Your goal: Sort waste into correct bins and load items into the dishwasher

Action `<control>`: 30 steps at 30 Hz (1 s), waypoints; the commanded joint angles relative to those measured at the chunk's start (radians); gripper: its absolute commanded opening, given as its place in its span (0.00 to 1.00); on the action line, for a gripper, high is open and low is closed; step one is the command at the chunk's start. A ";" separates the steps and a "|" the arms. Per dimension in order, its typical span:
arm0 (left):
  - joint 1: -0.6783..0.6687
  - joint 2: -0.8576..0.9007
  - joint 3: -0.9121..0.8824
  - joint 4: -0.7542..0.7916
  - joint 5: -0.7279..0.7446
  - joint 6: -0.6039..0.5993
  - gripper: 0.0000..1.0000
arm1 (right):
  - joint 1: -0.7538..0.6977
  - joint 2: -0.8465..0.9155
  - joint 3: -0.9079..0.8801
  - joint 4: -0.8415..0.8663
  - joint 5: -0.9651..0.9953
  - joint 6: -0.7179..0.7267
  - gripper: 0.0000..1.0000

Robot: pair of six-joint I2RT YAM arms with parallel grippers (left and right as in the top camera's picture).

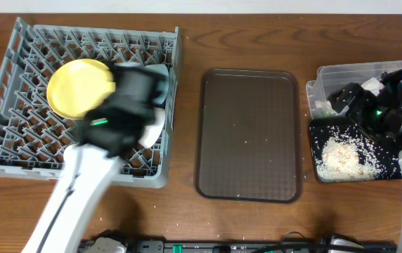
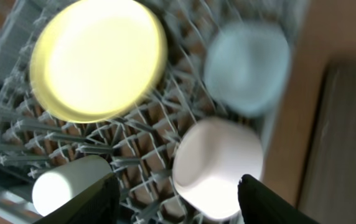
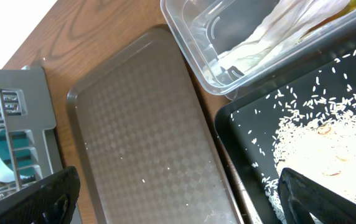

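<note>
The left gripper (image 2: 178,183) was held spread over the white bowl (image 2: 218,165), loaded in the dish rack (image 1: 18,140) beside the yellow plate (image 2: 97,59), blue bowl (image 2: 246,65) and white cup (image 2: 66,186). The right gripper (image 3: 178,174), spread and empty, was kept well right of the rack, over the black tray (image 3: 246,143) where rice (image 3: 315,143) was collected.

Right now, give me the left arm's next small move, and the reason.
Probably move the left gripper left, across to the yellow plate's left side. Its jaws stand open over the white bowl, which seems to rest in the rack beside the white cup, blue bowl and yellow plate.
</note>
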 commanded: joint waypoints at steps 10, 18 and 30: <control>0.725 -0.003 0.006 0.050 0.537 -0.017 0.63 | 0.068 0.000 0.005 0.001 -0.083 -0.092 0.99; 0.889 0.201 0.006 0.084 0.693 -0.047 0.63 | 0.085 0.000 0.005 -0.005 -0.079 -0.093 0.99; 0.925 0.388 0.006 0.171 0.697 -0.043 0.62 | 0.085 0.000 0.005 -0.004 -0.030 -0.092 0.99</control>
